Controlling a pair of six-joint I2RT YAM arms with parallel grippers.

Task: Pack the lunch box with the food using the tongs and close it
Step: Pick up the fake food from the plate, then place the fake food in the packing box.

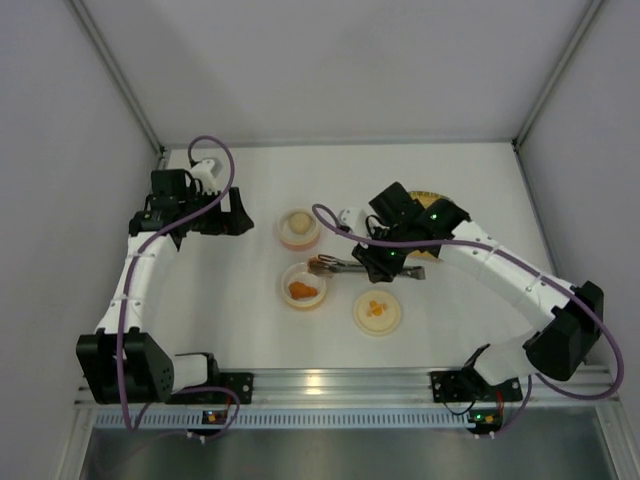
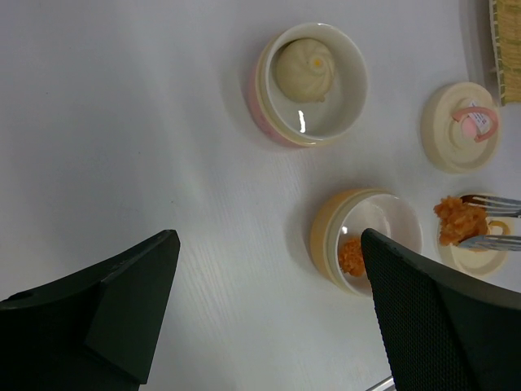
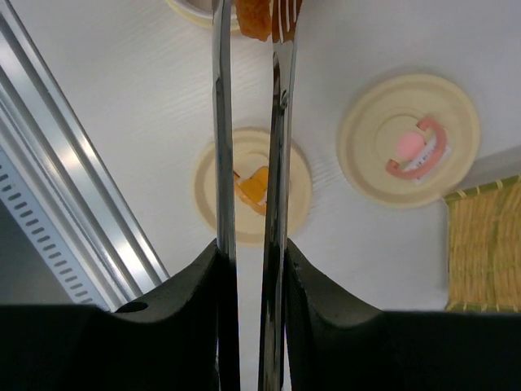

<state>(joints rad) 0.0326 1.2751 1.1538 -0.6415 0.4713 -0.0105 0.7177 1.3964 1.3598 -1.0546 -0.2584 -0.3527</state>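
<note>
My right claw [image 3: 251, 252] clamps the tongs [image 3: 221, 122]; if their pinch slackens, the orange chunk [image 3: 254, 18] drops short of the bowl [image 1: 284, 288].

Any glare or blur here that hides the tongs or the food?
Top view: even light, one glare patch on the metal rail. Left wrist view: a small glint inside the bowl with the ball. Right wrist view: the tongs carry bright streaks along both arms.
</note>
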